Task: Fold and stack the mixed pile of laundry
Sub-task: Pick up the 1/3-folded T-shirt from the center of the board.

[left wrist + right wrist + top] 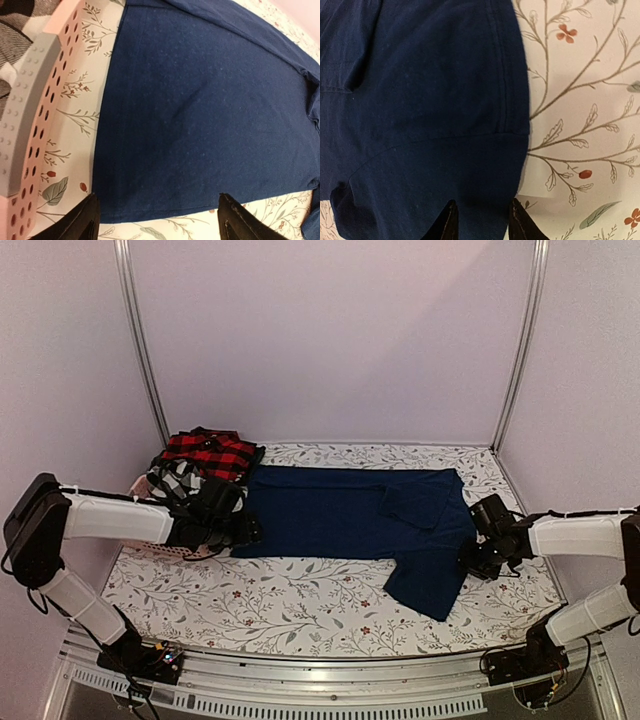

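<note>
Item, far left: pink slotted basket (pixel 40 125) at the left edge of the floral-print table cover (pixel 300 600), holding the rest of the pile, with a red-and-black plaid piece (pixel 210 452) on top towards the rear and a black-and-white checked shirt (pixel 175 480) just in front of it. Item: left gripper (pixel 159 221), hanging low between the basket and the left end of the cloth, its two fingers set wide apart with nothing between them; the near left corner of the cloth lies beneath them. Item, centre: navy blue T-shirt, spread flat on the table cover, long axis running left to right across the table. The left end is a straight edge close beside the basket wall but apart from it. The right end bends forward into a flap pointing at the near right corner. Item, right: right gripper (pixel 482 220), down at the right-hand edge of the T-shirt where the flap begins. Its fingers stand close together with the seamed edge of the cloth in the narrow gap; whether they actually pinch it cannot be told.
</note>
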You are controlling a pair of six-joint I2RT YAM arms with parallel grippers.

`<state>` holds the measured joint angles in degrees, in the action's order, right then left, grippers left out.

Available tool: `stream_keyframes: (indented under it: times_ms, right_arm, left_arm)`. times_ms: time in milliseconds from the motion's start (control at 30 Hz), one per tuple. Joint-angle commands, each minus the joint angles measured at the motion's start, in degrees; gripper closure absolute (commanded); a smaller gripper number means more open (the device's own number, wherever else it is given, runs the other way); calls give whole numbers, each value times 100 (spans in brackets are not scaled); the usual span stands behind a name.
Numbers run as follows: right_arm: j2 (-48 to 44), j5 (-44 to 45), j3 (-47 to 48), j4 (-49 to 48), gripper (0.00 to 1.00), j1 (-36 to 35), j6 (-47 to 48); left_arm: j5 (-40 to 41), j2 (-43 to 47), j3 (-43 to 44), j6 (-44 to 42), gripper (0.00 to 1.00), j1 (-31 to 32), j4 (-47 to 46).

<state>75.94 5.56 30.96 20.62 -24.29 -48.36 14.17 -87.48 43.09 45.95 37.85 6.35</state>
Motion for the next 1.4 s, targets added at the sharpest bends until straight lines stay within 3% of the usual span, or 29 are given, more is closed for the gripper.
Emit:
stream_keyframes:
  times_ms: [0,67,100,300,433,600,1100,1200,1367]
  right_arm:
    - [399,-548,-73,-258,82,111,203]
    - [417,-769,-102,-286,97,195,227]
    - [381,-801,-111,-252,100,245,250]
    - [-560,-809,-105,119,100,637,349]
    - [-1072,-723,-88,381,100,833,453]
    - [-1056,-812,-179,342,100,880,494]
    - [-1052,-937,-340,214,100,888,512]
    - [-1096,-955,-383,216,100,883,505]
    - [-1311,-1027,-508,318,100,883,418]
  left_arm:
    - [-32,196,-77,121,20,-155,124]
    - [-82,188,-92,120,20,-187,172]
    - [-87,177,-77,114,21,-191,225]
    - [-269,-71,-95,172,35,-189,541]
    - [-199,-208,-205,450,37,-190,673]
    - [-132,-481,-166,732,39,-184,779]
    - [-518,-454,-246,1150,63,122,789]
    - [-489,-471,-301,1233,72,125,796]
    - [-459,-311,-333,1273,99,84,885]
